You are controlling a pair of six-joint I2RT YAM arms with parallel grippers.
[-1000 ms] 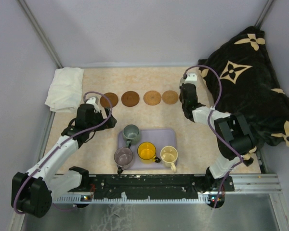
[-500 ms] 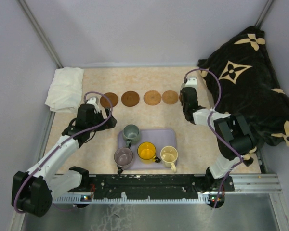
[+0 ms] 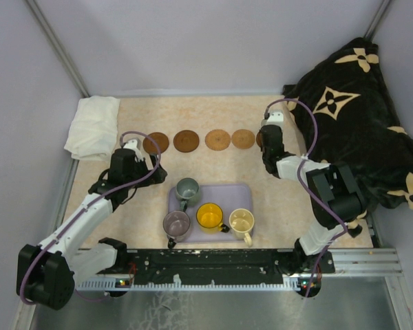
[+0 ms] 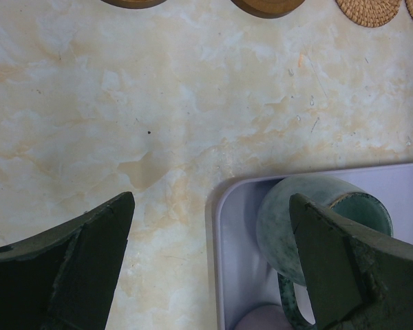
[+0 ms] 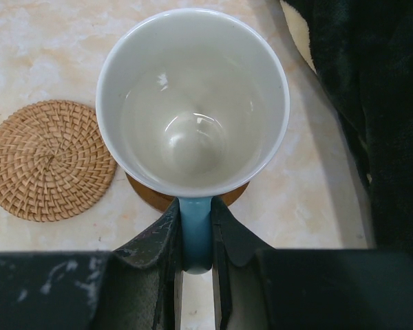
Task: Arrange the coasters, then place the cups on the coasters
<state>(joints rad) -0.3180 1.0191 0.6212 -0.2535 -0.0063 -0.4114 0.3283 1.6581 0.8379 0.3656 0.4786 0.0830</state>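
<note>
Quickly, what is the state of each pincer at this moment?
Left pincer: open, holding nothing.
Right pincer: closed on the handle of the white cup.

White-and-black arms, apparently purple cables

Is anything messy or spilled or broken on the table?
Nothing is spilled or broken. Only two things look untidy: a crumpled white cloth in the far left corner, and a bunched black blanket heaped at the right, close beside the white cup that the right fingers pinch by its handle.
</note>
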